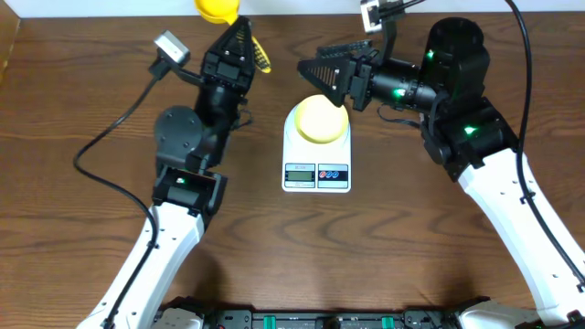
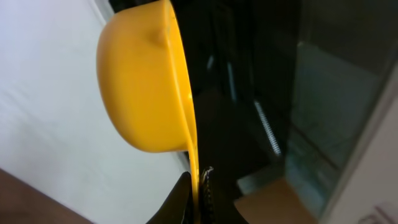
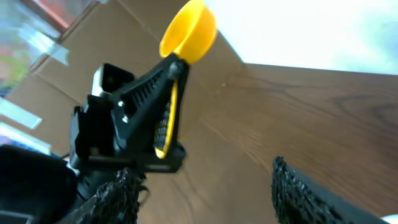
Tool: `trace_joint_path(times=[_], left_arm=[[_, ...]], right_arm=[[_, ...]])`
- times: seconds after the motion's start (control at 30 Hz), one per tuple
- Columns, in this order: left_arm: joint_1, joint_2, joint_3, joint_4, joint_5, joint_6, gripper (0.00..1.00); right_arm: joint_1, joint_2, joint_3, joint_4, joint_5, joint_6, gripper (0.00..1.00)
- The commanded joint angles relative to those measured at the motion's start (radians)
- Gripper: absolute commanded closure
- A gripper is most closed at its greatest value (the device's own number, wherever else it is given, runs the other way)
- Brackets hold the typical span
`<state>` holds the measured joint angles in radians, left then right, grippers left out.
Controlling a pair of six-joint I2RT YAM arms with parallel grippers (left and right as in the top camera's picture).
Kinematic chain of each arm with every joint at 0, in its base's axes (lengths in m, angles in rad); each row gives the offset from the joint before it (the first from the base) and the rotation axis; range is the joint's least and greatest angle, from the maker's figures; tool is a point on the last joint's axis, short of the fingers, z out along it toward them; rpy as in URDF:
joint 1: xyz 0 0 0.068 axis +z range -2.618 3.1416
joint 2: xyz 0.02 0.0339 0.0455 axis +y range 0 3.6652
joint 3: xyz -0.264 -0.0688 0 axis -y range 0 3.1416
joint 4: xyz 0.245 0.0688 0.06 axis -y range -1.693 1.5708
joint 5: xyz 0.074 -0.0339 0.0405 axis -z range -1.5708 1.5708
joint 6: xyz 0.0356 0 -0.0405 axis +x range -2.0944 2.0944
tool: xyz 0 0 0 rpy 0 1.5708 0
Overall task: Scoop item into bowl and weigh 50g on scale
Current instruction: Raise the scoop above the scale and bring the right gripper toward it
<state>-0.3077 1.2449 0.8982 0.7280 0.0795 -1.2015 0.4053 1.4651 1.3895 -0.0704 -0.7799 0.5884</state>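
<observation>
Pinched by its handle in your clenched left gripper (image 2: 196, 193), the bright yellow plastic scoop (image 2: 146, 81) points lengthwise away past the far-left corner of the white digital scale (image 1: 316, 174), mouth up (already about level), while your empty right gripper (image 1: 320, 80) gapes near the small pale yellow bowl (image 1: 321, 119) on that scale.

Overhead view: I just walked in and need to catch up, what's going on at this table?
The left gripper is shut on the handle of a yellow scoop, holding it up at the far edge of the table. The right gripper hangs open and empty over the far side of the pale yellow bowl, which sits on the white scale.
</observation>
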Motion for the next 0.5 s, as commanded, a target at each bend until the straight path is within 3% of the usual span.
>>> trace_joint_path(times=[0.0,0.47], left_arm=[[-0.03,0.021,0.018,0.023,-0.047,-0.065,0.93],[-0.147,0.029,0.018,0.023,-0.043,-0.077,0.93]], right_arm=[[0.032,-0.006,0.016,0.003,-0.043,0.028,0.33],[0.086,-0.006,0.016,0.015,-0.067,0.028,0.44]])
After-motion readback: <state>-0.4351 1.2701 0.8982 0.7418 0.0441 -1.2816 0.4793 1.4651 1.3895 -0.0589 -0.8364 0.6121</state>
